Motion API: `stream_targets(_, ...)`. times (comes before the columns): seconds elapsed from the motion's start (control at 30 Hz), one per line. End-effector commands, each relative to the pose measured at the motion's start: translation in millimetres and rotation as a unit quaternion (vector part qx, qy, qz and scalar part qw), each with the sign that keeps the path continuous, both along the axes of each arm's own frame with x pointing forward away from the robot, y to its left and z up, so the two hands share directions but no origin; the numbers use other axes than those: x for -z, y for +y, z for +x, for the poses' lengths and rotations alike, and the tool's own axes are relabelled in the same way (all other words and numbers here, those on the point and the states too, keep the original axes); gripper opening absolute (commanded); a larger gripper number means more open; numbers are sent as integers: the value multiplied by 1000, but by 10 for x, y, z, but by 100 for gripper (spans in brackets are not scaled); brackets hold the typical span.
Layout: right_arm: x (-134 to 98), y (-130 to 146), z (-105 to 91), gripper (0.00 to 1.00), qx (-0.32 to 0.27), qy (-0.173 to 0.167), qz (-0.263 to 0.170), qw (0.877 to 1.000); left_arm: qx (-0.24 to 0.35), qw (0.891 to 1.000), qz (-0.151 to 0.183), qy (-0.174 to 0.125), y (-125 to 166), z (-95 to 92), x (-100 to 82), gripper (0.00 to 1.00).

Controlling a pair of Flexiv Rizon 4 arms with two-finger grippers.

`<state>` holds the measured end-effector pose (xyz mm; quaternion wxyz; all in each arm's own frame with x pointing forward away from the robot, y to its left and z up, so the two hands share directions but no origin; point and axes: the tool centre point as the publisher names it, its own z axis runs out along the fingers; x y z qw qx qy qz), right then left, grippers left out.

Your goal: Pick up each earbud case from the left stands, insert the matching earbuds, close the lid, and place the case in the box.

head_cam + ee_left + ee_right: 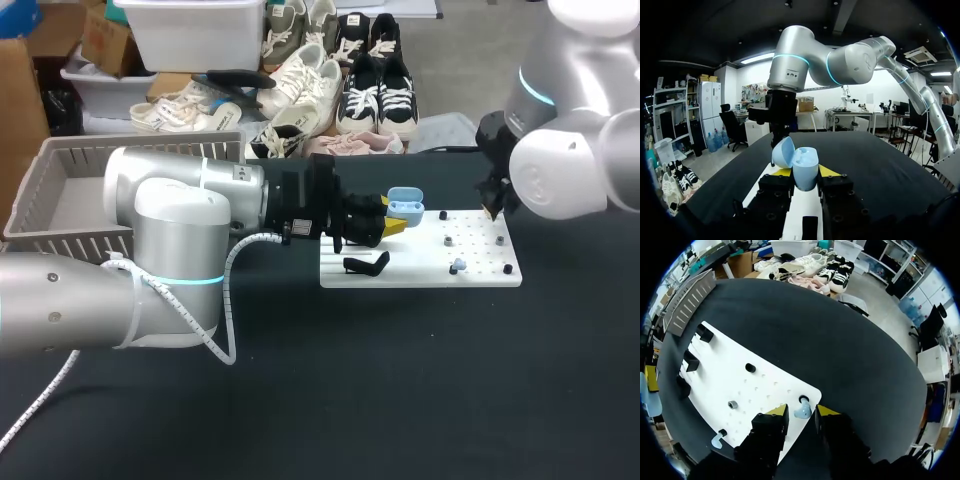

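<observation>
Head cam high behind arms, looks down on desk [420, 390]. Wrist cams look close along left hand [805, 172], right hand [802, 411]; all share white board [480, 262].

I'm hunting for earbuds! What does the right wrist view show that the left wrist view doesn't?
Only the right wrist view shows a blue earbud ahead of the right jaws, a second earbud, the black stands and the grey basket. Only the left wrist view shows the right arm beyond. Both show the white board and black table.
</observation>
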<state>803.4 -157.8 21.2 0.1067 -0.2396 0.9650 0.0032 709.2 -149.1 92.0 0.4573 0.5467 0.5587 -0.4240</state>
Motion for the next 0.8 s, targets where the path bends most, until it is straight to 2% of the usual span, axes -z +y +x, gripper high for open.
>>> stream_targets(0.03,-5,3,-31,32,2,-3,-2,1000,-3,1000,-1,-1,3,-18,2,0)
stream_targets(0.13,-5,3,-31,32,2,-3,-2,1000,-3,1000,-1,-1,3,-18,2,0)
stream_targets(0.17,37,24,-53,21,5,4,-6,1000,-3,1000,-1,-1,3,-18,2,0)
stream_targets(0.3,56,1,-37,16,5,6,-7,1000,-3,1000,-1,-1,3,-18,2,0)
stream_targets(0.73,78,-17,-52,13,7,9,-7,1000,-3,1000,-1,-1,3,-18,2,0)
stream_targets(0.8,64,-6,-64,1,8,9,-6,1000,-3,1000,-1,-1,3,-18,2,0)
